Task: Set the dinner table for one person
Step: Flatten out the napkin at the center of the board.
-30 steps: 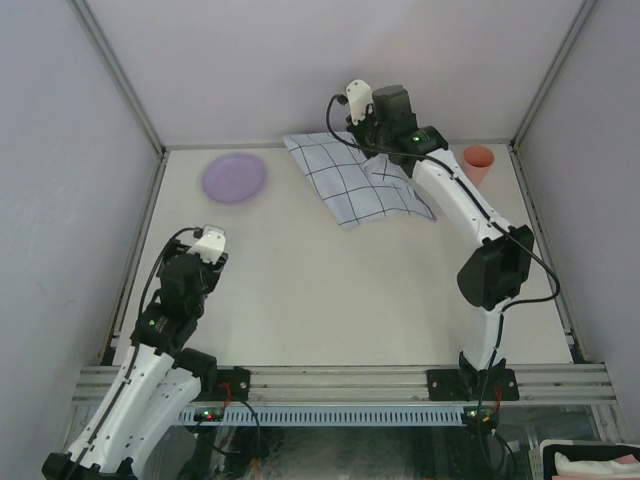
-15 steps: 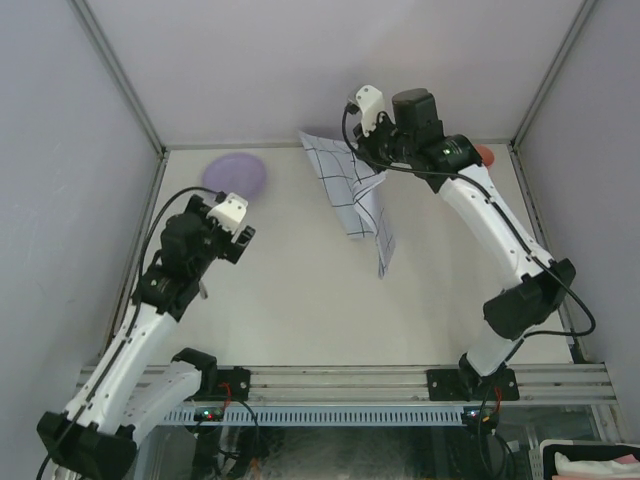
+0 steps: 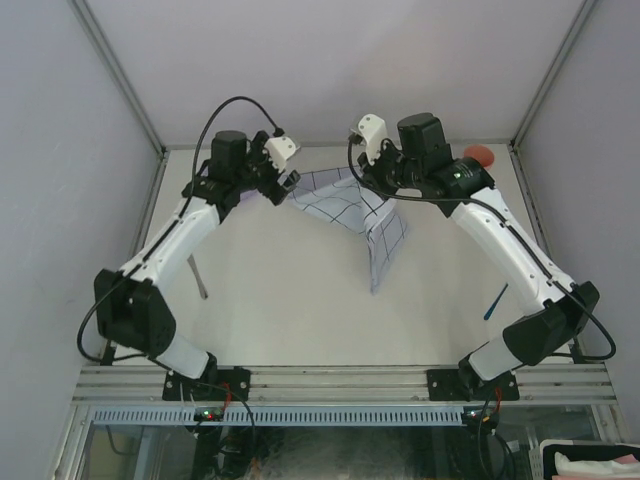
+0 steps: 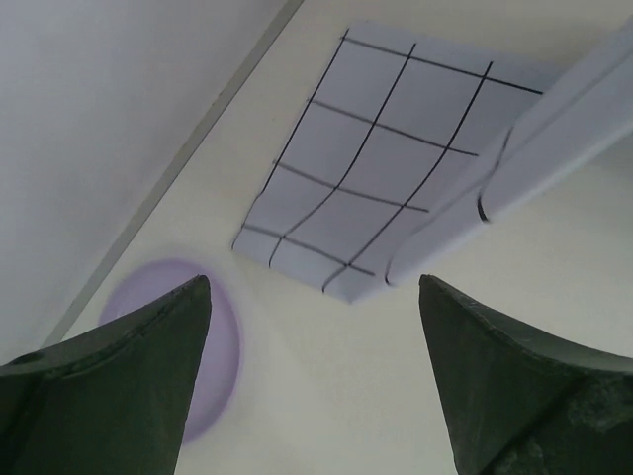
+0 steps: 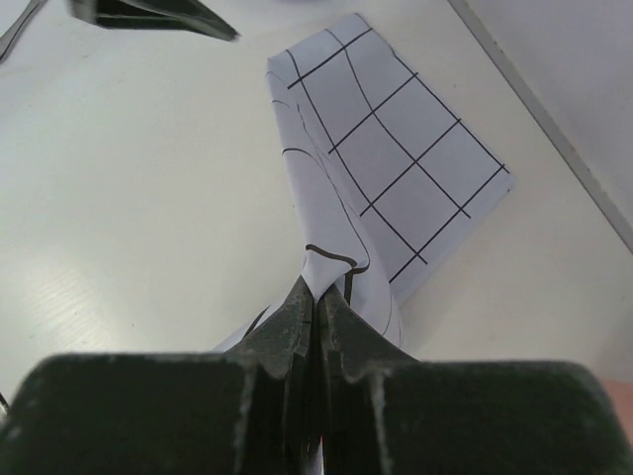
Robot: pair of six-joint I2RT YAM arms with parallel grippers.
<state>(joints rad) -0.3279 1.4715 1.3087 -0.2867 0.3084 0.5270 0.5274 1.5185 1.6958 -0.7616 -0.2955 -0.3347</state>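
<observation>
Right gripper (image 5: 318, 297) clamped on lifted cloth (image 5: 396, 168), left gripper (image 3: 286, 182) wide, now swung up to cloth's corner

The dinner table (image 3: 290, 300) is plain off-white, with no pattern, and its rails (image 3: 340, 378) are silver-grey. The cloth (image 3: 345, 195) is pale blue-grey and carries a grid of thin dark lines. The plate (image 4: 220, 356) is light purple, in one colour only. A small object (image 3: 482, 155) half hidden behind the right arm (image 3: 500, 235) is salmon-orange. A thin stick-like thing (image 3: 497, 300) is blue. The right arm and the left arm (image 3: 175, 235) are white with black joints. The walls (image 3: 300, 60) are pale grey with a lilac tint.
</observation>
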